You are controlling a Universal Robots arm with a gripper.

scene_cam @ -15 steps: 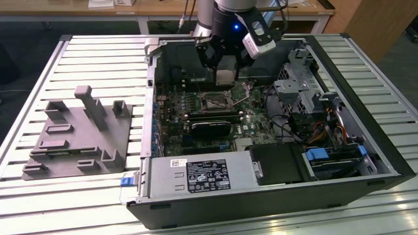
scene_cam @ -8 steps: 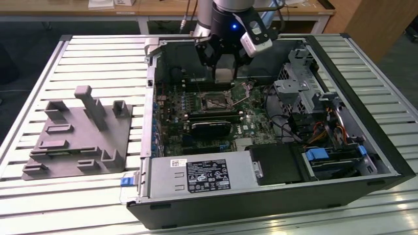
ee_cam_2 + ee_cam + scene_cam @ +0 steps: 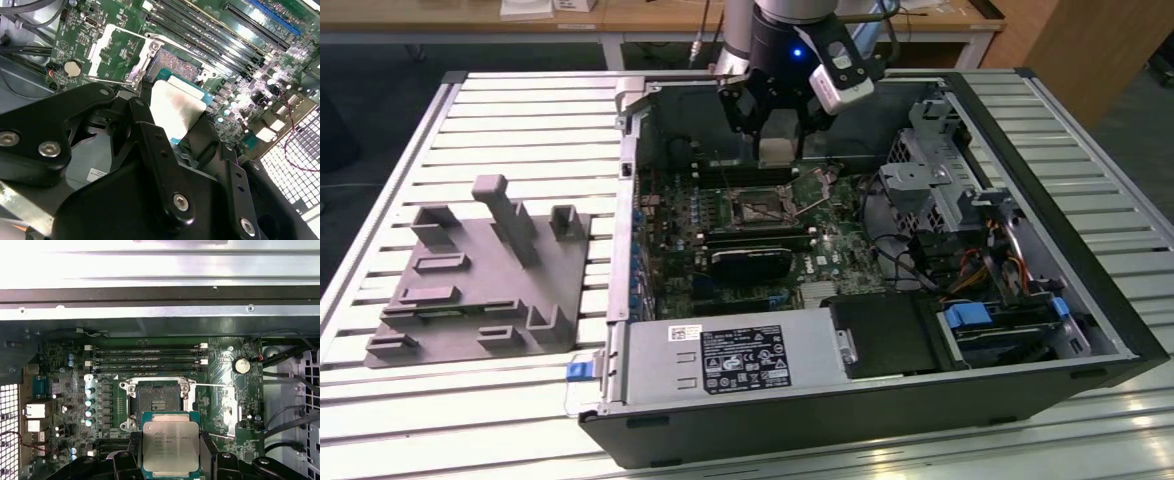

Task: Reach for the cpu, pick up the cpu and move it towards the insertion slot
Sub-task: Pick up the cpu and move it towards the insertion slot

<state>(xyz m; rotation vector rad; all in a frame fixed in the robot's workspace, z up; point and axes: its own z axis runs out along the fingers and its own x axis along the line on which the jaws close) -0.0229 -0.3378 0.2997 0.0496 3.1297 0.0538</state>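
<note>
Chip (image 3: 170,444): light, stiff, slick metal top, fragile underside; best held by opposite edges, as now, pinched in the claw (image 3: 170,460) just above the board. Socket (image 3: 158,399): frame open, close beyond the chip. Memory slots (image 3: 147,355): farther, toward the case wall (image 3: 160,295); raised socket lever nearby could snag.

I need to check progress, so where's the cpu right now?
The cpu is gripped in the hand, held above the motherboard beside the open insertion slot, inside the computer case toward its far side in the exterior view.

Fingers (image 3: 210,452) wide apart around the chip, arm (image 3: 767,30) upright overhead
</note>
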